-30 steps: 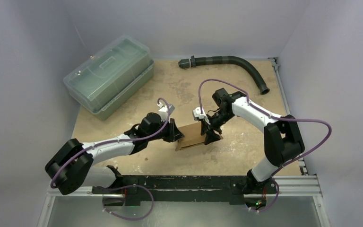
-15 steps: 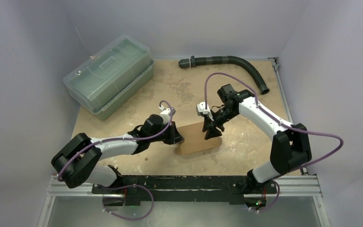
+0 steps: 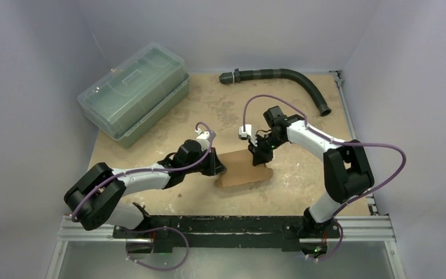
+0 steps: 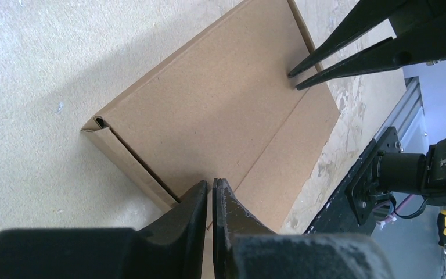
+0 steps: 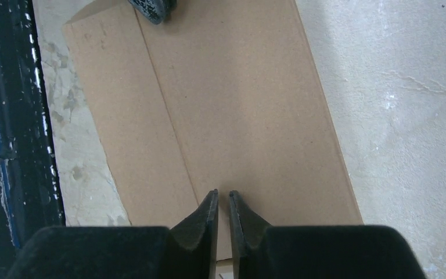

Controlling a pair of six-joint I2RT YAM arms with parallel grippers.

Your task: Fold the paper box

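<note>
The paper box (image 3: 241, 170) is a plain brown cardboard piece lying flat on the table between the two arms. In the left wrist view its wide panel (image 4: 220, 104) shows a crease line and a folded edge at the left. My left gripper (image 3: 219, 168) is shut, its tips (image 4: 212, 183) resting on the box's left end with nothing between them. My right gripper (image 3: 259, 158) is shut too, its tips (image 5: 223, 195) pressing down on the box's (image 5: 238, 99) right end. The right gripper's fingers (image 4: 348, 52) also show in the left wrist view.
A large clear greenish lidded bin (image 3: 133, 93) stands at the back left. A black corrugated hose (image 3: 284, 78) curves along the back right. The black mounting rail (image 3: 226, 224) runs along the near table edge, close to the box.
The right gripper's jaws have closed from open and now rest on the box's right end. The box has settled flatter. The left gripper has stayed shut at the left end.
</note>
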